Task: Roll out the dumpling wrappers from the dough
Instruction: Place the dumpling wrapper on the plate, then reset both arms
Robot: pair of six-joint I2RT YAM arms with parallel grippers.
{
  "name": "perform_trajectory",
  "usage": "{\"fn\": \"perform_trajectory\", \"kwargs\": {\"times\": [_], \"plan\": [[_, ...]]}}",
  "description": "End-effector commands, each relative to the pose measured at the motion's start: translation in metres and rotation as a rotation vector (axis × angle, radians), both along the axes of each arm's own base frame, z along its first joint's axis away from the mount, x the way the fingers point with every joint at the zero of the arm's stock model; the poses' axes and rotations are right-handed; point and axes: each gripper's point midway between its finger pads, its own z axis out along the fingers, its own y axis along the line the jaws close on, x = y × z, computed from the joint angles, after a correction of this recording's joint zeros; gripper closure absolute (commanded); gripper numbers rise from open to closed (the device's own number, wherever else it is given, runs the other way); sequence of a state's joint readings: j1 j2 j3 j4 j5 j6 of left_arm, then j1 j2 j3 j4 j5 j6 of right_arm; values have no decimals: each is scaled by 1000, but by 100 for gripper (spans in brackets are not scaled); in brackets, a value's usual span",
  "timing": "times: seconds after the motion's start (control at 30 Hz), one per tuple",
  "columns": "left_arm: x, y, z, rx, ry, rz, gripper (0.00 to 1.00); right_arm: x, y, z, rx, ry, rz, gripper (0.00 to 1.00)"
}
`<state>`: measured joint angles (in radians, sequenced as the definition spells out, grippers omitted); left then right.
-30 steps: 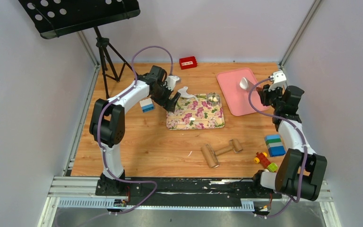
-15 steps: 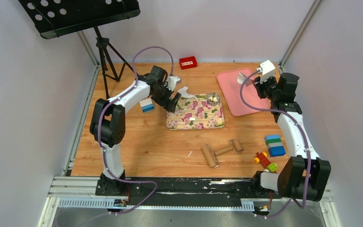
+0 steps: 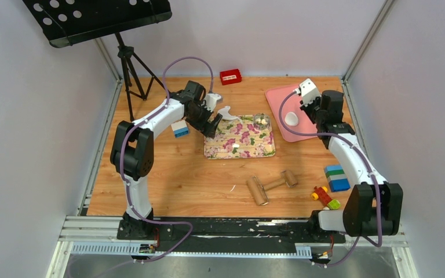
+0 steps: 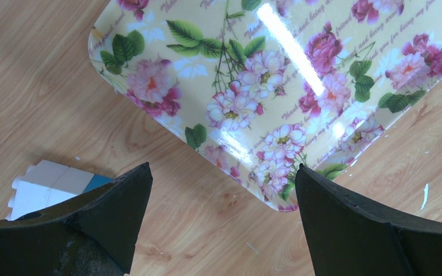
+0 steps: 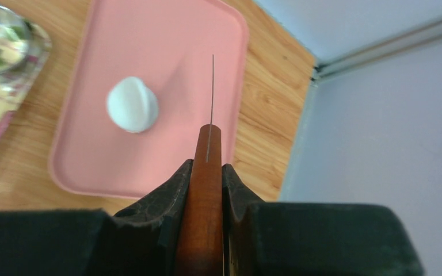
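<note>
**Dough sits on the pink tray, right arm holds a tool beside it**

Your left arm reaches out over the far left part of the bench [image 3: 179, 174]. Its elbow is bent and its wrist tips down. The left end effector [image 4: 221, 169] is spread wide and holds nothing. It hangs over the corner of the flower tray [image 4: 265, 69]. A white and blue block [image 4: 46, 184] lies just beside its left finger.

Your right arm stretches up the right side of the bench to the pink tray [image 5: 149, 34]. The right end effector [image 5: 207, 167] pinches a brown wooden handle [image 5: 208, 138]. A thin blade [image 5: 212, 86] sticks out of the handle and you see it edge on. The tool's long side points away from the wrist, across the tray to its far rim.

The dough [image 5: 132, 104] is a small white lump on the pink tray, left of the blade with bare pink between them. It is almost round, so you cannot tell which way it points. There is bare tray all around it and it is well away from the rim.

The pink tray lies in the far right corner, near the right wall [image 3: 405, 116]. A ring cutter [image 3: 261, 121] stands on the flower tray. A rolling pin [image 3: 269, 186] lies on the bench nearer to you, with bare wood around it.
</note>
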<state>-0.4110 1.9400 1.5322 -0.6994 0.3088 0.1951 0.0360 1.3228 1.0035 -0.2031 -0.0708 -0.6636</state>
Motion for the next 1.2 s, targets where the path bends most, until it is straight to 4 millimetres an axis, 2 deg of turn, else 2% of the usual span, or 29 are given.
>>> {"fn": "perform_trajectory", "kwargs": {"times": [0.0,0.07,0.23,0.4,0.5,0.63,0.7,0.73,0.87,0.97,1.0,1.13,1.17], "plan": [[-1,-4,0,-12,7,1,0,12,-43,48,-178,-216,-202,100],[-2,-4,-1,-12,11,1,0,8,-48,61,-146,-246,-207,100],[0,-4,0,-11,6,0,0,-10,-6,68,67,-142,-56,100],[2,-2,6,-1,-15,-11,0,-22,15,83,236,-138,-26,100],[12,6,23,16,-78,-17,0,-30,19,98,300,-167,-33,100],[28,25,59,5,-172,-18,0,-51,37,118,396,-189,46,100],[28,33,75,-19,-210,-51,0,-62,53,123,458,-168,113,100],[25,37,85,-30,-231,-70,0,-66,49,124,487,-163,112,100],[-6,44,112,-61,-281,-162,0,-85,63,127,577,-129,177,100],[-43,44,131,-106,-303,-247,0,-105,69,125,611,-121,248,100],[-57,46,143,-118,-327,-274,0,-115,72,127,618,-123,280,100],[-95,67,155,-72,-372,-269,0,-136,64,102,614,19,239,100],[-105,74,152,-51,-373,-257,0,-140,60,92,614,80,210,100]]}}
